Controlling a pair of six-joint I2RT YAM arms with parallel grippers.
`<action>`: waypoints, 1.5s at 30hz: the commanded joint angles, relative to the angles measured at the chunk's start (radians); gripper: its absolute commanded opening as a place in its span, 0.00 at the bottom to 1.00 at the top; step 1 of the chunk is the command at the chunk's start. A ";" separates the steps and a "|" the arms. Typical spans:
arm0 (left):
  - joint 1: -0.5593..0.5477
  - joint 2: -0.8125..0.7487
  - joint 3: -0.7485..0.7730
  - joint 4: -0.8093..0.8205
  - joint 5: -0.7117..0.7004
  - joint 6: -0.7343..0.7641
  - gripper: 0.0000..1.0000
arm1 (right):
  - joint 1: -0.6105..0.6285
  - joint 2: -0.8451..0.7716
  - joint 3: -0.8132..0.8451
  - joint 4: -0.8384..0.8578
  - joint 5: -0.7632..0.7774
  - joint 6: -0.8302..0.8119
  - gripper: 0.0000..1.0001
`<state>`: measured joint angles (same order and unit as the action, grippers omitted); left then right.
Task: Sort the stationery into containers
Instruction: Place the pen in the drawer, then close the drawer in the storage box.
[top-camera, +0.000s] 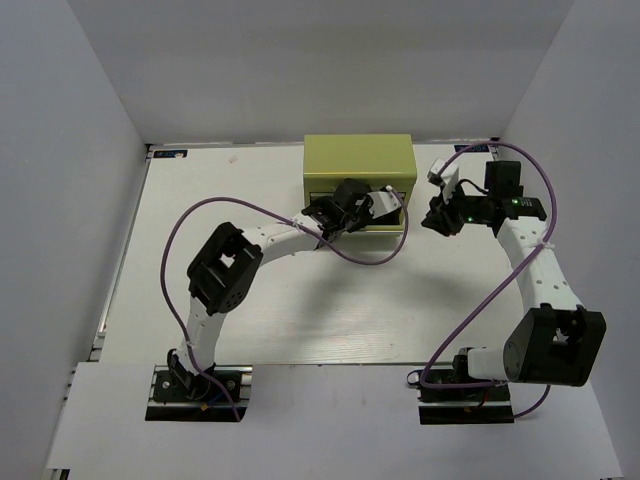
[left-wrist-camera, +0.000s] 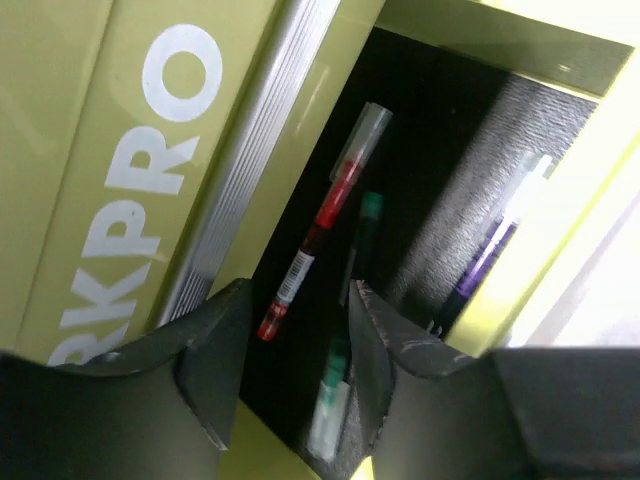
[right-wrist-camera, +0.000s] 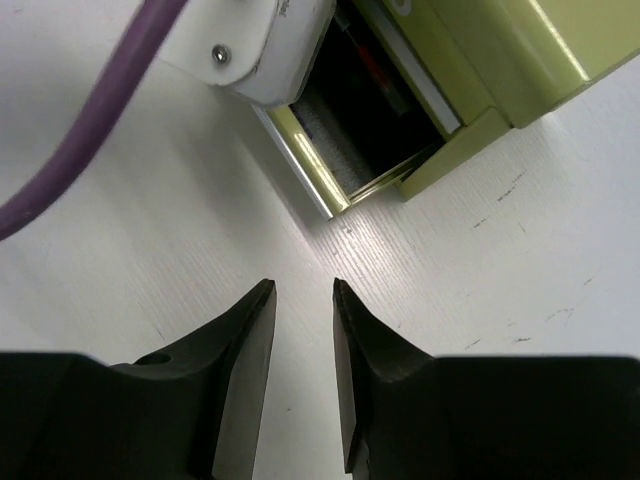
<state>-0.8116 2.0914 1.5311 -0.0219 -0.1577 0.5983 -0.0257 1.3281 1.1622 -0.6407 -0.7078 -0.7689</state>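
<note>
The red pen (left-wrist-camera: 320, 225), green pen (left-wrist-camera: 368, 225) and purple pen (left-wrist-camera: 520, 195) lie in the open drawer (left-wrist-camera: 430, 120) of the tool chest (top-camera: 358, 160). The left hand (left-wrist-camera: 298, 300) hangs over them, open, empty. The right hand (right-wrist-camera: 302, 290), open just a crack and empty, is beside the chest. Shutting the drawer now could pinch the left hand or jam the purple pen, which maybe leans.

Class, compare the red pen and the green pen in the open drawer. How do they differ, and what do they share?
The red pen is clear with red ink; the green pen is dark with green ends. The red pen lies nearer the lettering, the green pen farther. Both lie roughly parallel in the drawer.
</note>
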 joint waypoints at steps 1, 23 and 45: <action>-0.006 -0.131 -0.022 0.043 0.013 -0.011 0.58 | 0.004 0.019 0.017 -0.081 -0.057 -0.168 0.36; -0.003 -0.890 -0.587 -0.193 -0.052 -0.863 0.99 | 0.344 0.252 0.010 0.051 0.077 -0.304 0.10; -0.012 -1.318 -0.867 -0.320 -0.250 -1.141 0.99 | 0.593 0.467 -0.050 0.732 0.797 -0.052 0.11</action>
<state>-0.8204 0.7937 0.6662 -0.3351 -0.3840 -0.5201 0.5571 1.7809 1.1141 -0.0772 -0.0288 -0.8261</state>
